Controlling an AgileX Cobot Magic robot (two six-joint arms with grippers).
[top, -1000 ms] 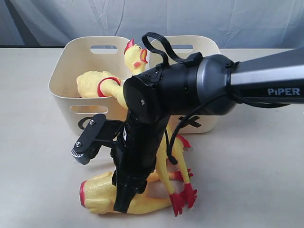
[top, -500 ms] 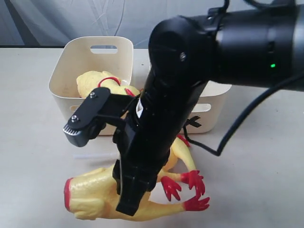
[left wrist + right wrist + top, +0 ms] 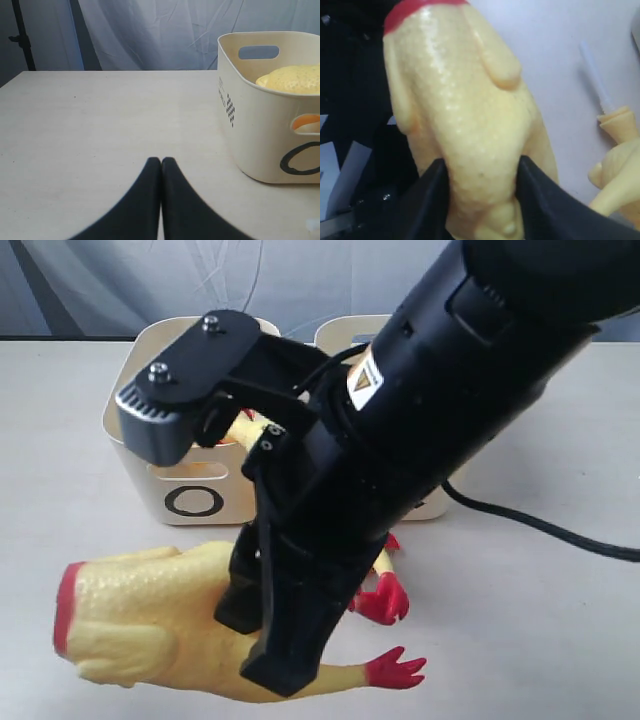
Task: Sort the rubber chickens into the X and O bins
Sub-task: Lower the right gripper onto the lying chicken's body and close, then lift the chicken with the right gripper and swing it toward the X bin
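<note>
My right gripper [image 3: 262, 648] [image 3: 480, 176] is shut on a headless rubber chicken body [image 3: 140, 625] [image 3: 455, 100] and holds it above the table in front of the bins. The body is yellow and bumpy, with a red neck rim and red feet [image 3: 395, 670]. The O bin [image 3: 135, 420] [image 3: 250, 125] stands at the back left with a yellow chicken [image 3: 292, 80] inside. A second cream bin [image 3: 340, 332] is mostly hidden by the arm, and its mark cannot be seen. Another chicken body with a white tube [image 3: 615, 125] by its neck end lies on the table. My left gripper [image 3: 161, 161] is shut and empty, beside the O bin.
Another yellow chicken part [image 3: 377, 565] shows behind the right arm in front of the bins. A black cable [image 3: 540, 525] trails across the table on the right. A grey curtain hangs behind the table.
The right gripper has lifted the headless body off the table, up and to the left. The arm now covers most of the second bin and the chicken in the O bin.
</note>
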